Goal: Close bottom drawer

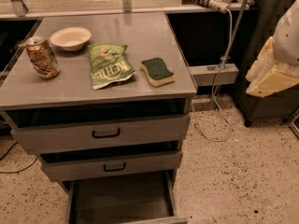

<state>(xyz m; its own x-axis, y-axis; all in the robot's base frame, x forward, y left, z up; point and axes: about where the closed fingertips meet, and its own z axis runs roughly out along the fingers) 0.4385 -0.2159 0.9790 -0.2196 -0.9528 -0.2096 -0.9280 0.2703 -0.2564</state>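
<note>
The bottom drawer of the grey metal cabinet stands pulled far out at the lower edge of the camera view, its deep grey inside showing. Its front panel is cut off by the frame's bottom edge and its handle is out of view. The two drawers above, the top drawer and the middle drawer, are each slightly ajar and have black handles. My gripper is part of the white and cream arm at the far right, well above and to the right of the drawer, touching nothing.
On the cabinet top lie a soda can, a white bowl, a green chip bag and a green-and-yellow sponge. A power strip and a hanging cable are at the right. The floor is speckled.
</note>
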